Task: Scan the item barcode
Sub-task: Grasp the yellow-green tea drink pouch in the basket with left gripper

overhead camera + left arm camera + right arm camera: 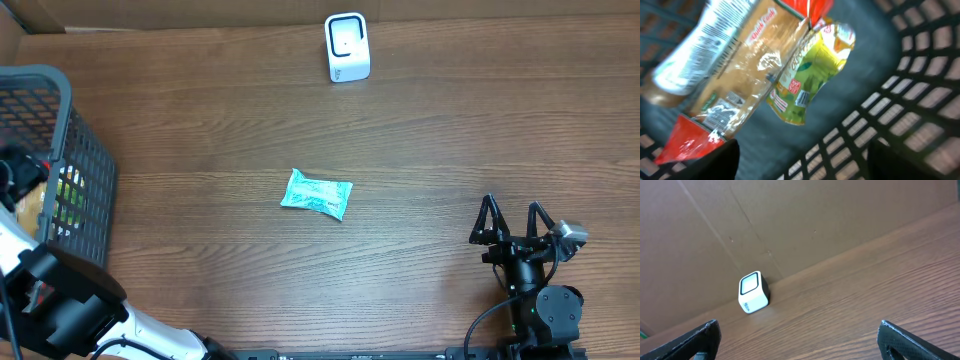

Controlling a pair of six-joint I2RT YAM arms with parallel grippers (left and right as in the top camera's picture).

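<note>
Left gripper [805, 167] first: your left arm reaches down into the basket [85, 165] at the left edge of the table [450, 130]. Its wrist view shows both fingers [710, 162] partly open with nothing held between them, so it is released and carries nothing. Just beyond the fingers lie a long packet [735, 75], clear with red ends, and a smaller green packet [810, 70]; the two overlap at one end. Jaws partly open suit lining up over one of them, though the blurred view does not show which. A small striped patch on the green packet may be its barcode, but you should not count on that. Your right gripper [513, 225] sits at the near right with its jaws fully apart and empty. It points toward the far side, where its camera frames the scanner [347, 47] standing upright at the far edge. That pose looks like waiting out of the way. It leaves the middle of the table free for a carry from the basket to the scanner. A teal packet [317, 194] lies flat and alone in the middle, well apart from both grippers and the scanner; whether it is the item to scan, I cannot tell.
</note>
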